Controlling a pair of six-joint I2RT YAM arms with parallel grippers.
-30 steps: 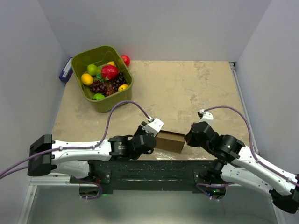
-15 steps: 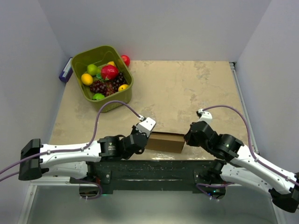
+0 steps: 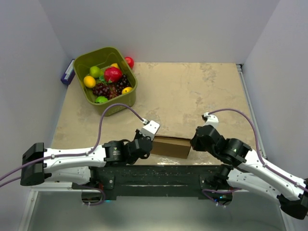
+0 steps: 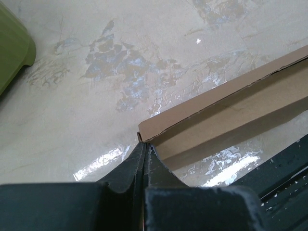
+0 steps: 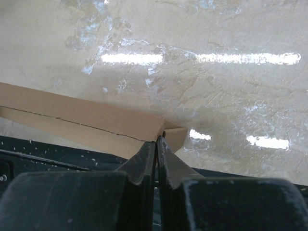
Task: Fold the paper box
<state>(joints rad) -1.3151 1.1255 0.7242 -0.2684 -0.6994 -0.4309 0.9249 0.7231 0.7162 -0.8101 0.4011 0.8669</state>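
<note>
Looking down at the paper box (image 3: 171, 146) lying along the near edge of the surface (image 3: 192, 91), long side running left to right, just beyond the dark base plate (image 3: 159, 175) carrying both arms. Showing as a low brown strip between the two arms, well apart from everything else on the surface.

Meeting its left end with the left pincer (image 3: 152, 143) and its right end with the right pincer (image 3: 193, 143).

Seeing, from the left wrist, the left pincer (image 4: 144, 147) pressing its fingers together with only a hairline between them. Touching the near left corner of the paper box (image 4: 231, 113) with the tips, an open-topped trough of card running away to the right. Not being able to tell whether any card is being nipped between those tips.

Seeing, from the right wrist, the right pincer (image 5: 157, 139) showing only a thin slit between its fingers. Sitting with the tips at the right corner of the paper box (image 5: 82, 118), beside a small folded tab. Again not being able to tell whether card is being caught in the slit.

Standing far back at the left of the surface, a green bin (image 3: 120, 103) holding mixed fruit, with a red ball (image 3: 129, 61) lying just behind its far right corner. Catching one rounded corner of that green bin (image 4: 12, 48) at the left edge of the left wrist view.
</note>
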